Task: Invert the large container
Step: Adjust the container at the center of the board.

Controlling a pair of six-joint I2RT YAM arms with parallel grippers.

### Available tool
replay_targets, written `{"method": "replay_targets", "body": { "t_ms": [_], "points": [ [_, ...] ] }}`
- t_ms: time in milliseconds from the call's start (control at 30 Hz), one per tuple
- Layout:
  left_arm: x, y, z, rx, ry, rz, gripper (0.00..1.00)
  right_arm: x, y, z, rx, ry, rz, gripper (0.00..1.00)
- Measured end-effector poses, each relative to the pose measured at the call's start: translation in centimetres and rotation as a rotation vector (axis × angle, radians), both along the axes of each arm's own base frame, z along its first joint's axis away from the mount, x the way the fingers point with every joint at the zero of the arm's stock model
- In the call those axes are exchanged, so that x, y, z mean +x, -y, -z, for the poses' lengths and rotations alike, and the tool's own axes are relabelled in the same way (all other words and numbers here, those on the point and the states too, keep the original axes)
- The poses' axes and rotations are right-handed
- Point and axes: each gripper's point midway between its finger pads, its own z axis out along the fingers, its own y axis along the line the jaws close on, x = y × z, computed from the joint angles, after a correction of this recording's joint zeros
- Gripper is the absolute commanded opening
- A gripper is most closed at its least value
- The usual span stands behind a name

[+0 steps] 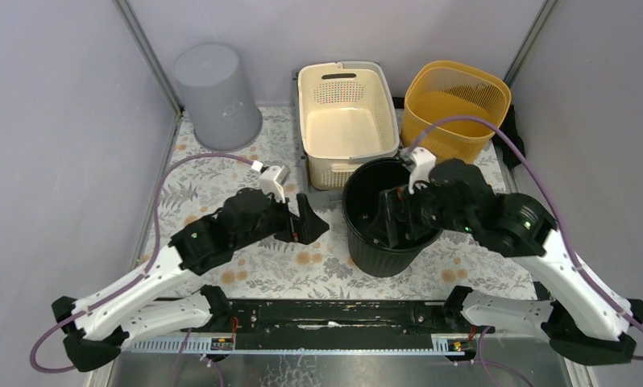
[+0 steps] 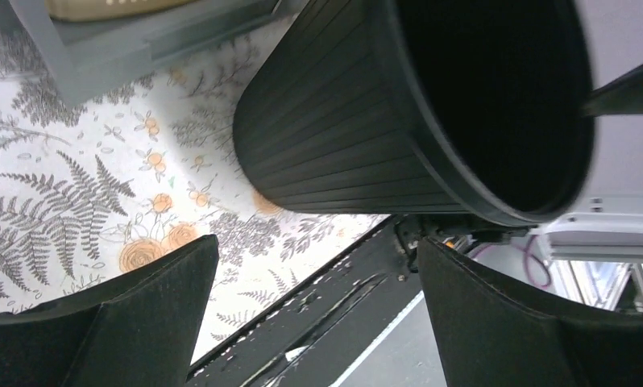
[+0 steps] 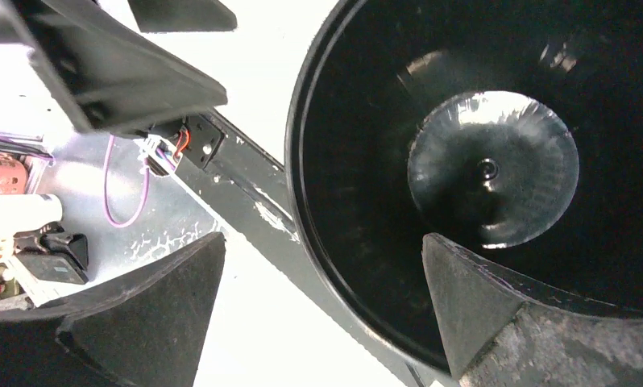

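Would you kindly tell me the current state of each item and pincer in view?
black bin: upright, mouth up, empty.
grey bin: upside down, back left.
cream basket: upright, empty.
yellow basket: upright, empty.
left pincer: open, beside the black bin, holding nothing.
right pincer: open, over the black bin's mouth, not clamped.

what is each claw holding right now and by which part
Nothing is held. The right claw stands open over the mouth of the black bin, not clamping it. The left claw is open beside the bin.
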Motion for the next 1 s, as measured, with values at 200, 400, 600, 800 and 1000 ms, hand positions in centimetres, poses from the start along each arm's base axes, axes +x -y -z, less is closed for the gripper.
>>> {"method": "replay_targets", "body": {
  "t_ms": [200,400,600,800,1000],
  "points": [
    [-0.9,-1.8,-5.6,-0.109,0.086,-0.018,1.0,-1.3,1.6,0.8,0.032,0.003,0.016,1.0],
    [-1.7,-4.2,-8.2,-0.185,0.153,-0.064,1.0,-0.5,0.5,-0.1,0.075,0.037,0.016,1.0],
    [-2.6,-5.7,-9.9,-0.238,0.204,-0.07,1.0,1.6,-2.0,-1.9,0.098,0.075,0.004,0.99],
    [-2.1,-5.2,-9.2,-0.2,0.214,-0.057,1.0,4.0,-4.9,-4.1,0.125,0.13,-0.013,0.99],
    [-0.5,-3.2,-7.7,-0.103,0.194,-0.039,1.0,7.0,-7.9,-5.0,0.095,0.164,-0.023,0.99]
  ]
}}
